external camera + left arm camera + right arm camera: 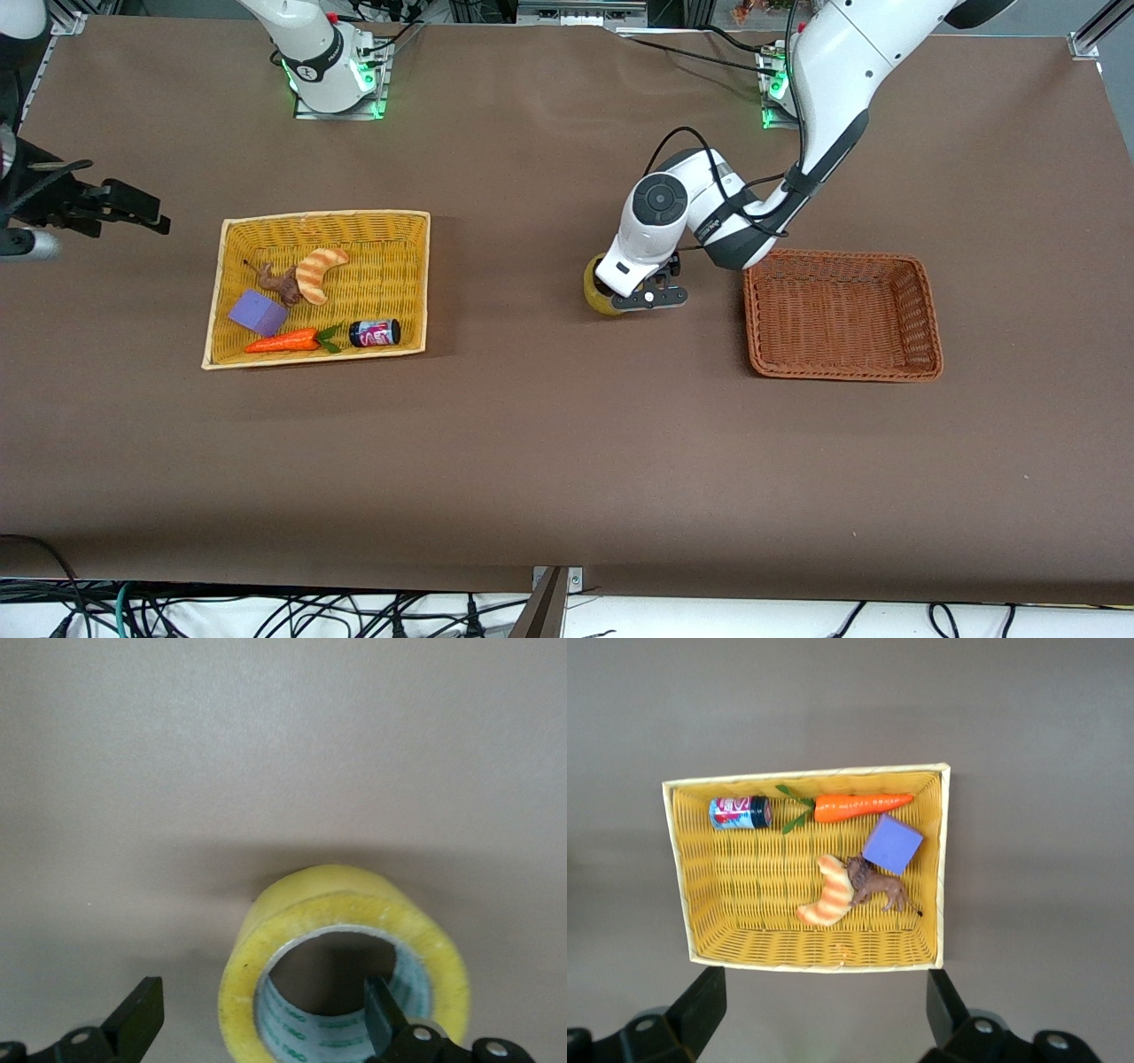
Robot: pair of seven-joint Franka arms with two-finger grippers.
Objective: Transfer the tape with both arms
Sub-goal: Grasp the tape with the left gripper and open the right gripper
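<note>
Left hand (651, 298) open around the tape (599, 288); right hand (824, 1014) open, waiting.

Yellow tape (597, 292) on a brown tabletop (567, 461), a yellow basket (232, 292) holding an orange-striped croissant (320, 271), orange carrot (283, 342), purple block (257, 312).

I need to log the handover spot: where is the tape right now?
The tape sits on the bare table mid-way between the yellow basket and the brown basket, with the open left claw straddling its wall.
</note>
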